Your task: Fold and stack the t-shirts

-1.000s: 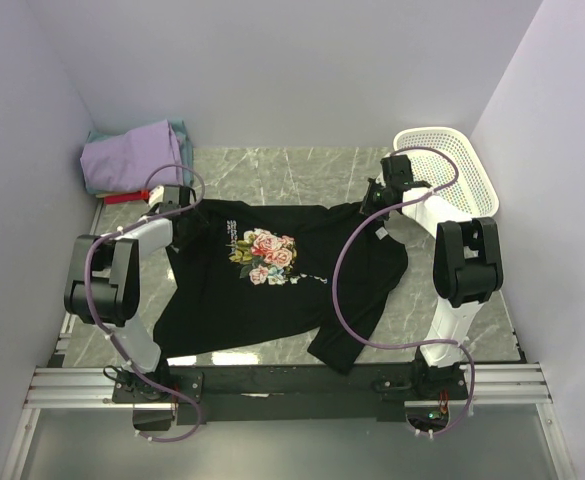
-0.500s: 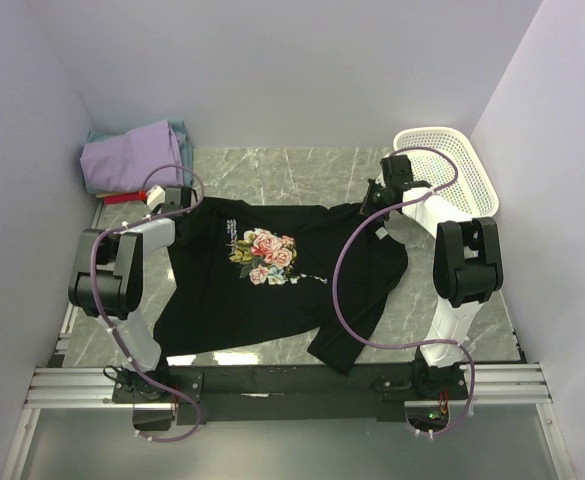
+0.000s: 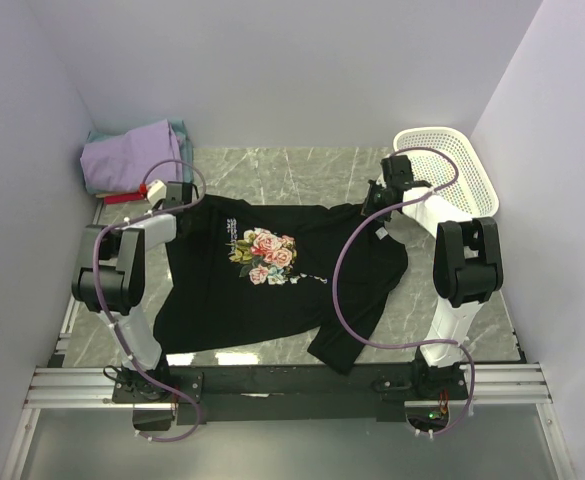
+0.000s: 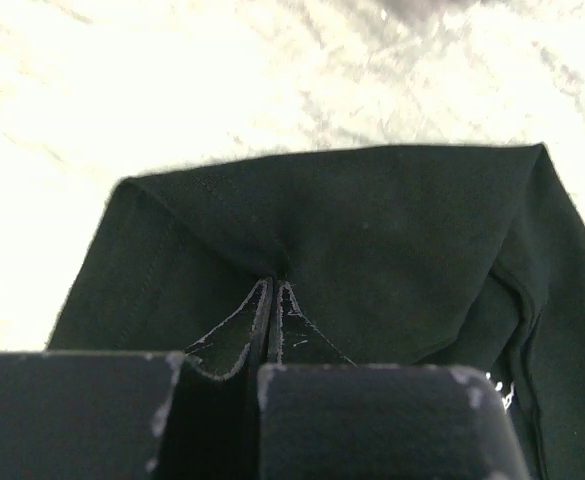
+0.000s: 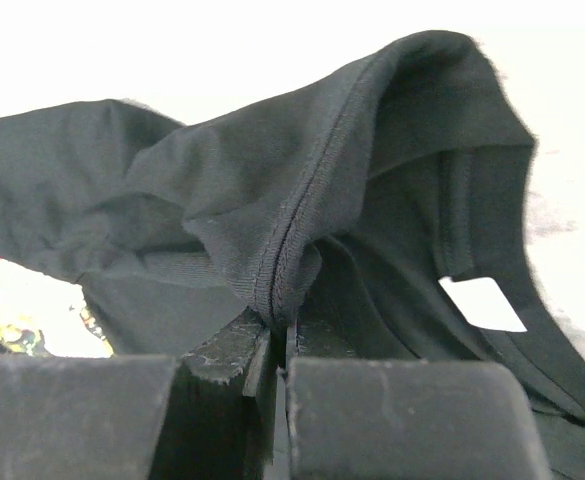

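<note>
1. A spread shirt [image 3: 262, 305] lay across the middle of the tabletop [image 3: 292, 172], between the two arms.
2. A pile of folded shirts [image 3: 132, 158] sat in the far left corner, behind the spread shirt.
3. A basket [image 3: 469, 180] stood in the far right corner, against the wall.
4. The left jaws held the spread shirt's far left edge, near the pile.
5. The right jaws held its far right edge, just left of the basket.

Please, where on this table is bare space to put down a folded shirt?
Bare marble lies behind the black t-shirt, between the lavender pile and the white basket. The shirt covers the middle; left pincer and right pincer crowd its far corners.
</note>
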`<action>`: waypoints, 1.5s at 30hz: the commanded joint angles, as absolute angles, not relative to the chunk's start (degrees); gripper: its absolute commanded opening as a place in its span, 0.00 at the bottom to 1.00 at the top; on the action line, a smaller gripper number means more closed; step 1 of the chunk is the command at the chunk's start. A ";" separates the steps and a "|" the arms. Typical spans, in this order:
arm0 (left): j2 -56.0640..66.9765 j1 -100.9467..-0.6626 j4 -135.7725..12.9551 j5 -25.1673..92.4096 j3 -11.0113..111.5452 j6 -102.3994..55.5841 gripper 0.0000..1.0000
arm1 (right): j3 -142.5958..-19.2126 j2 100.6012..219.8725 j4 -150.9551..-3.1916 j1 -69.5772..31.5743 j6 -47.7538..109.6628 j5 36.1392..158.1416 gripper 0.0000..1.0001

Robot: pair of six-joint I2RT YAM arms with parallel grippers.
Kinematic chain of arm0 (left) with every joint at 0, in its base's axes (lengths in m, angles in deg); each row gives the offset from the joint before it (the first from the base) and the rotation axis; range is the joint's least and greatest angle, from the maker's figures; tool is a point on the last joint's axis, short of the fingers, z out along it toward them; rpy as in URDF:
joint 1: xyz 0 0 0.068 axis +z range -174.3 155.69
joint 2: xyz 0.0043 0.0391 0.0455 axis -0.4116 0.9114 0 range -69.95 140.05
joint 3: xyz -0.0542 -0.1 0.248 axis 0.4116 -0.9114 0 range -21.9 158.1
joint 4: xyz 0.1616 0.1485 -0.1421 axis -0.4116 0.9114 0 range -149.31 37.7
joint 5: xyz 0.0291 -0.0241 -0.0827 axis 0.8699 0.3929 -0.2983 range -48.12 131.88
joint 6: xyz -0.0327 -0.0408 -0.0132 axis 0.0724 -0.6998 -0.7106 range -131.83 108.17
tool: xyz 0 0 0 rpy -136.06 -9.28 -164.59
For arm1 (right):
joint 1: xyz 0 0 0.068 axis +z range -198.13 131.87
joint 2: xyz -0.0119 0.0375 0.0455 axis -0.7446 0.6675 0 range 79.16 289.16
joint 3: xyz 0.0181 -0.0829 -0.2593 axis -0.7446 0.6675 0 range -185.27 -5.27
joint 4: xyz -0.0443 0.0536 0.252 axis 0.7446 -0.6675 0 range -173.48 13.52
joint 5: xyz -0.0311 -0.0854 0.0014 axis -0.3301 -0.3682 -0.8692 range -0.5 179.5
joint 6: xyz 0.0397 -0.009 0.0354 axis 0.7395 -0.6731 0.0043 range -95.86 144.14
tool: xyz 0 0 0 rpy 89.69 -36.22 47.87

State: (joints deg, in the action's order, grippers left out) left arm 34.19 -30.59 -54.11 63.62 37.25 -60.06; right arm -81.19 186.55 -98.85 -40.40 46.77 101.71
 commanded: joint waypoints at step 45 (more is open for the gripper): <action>37.02 -19.47 -50.59 49.19 53.43 -42.93 0.45 | -113.56 201.50 -111.02 -46.72 43.74 86.33 0.19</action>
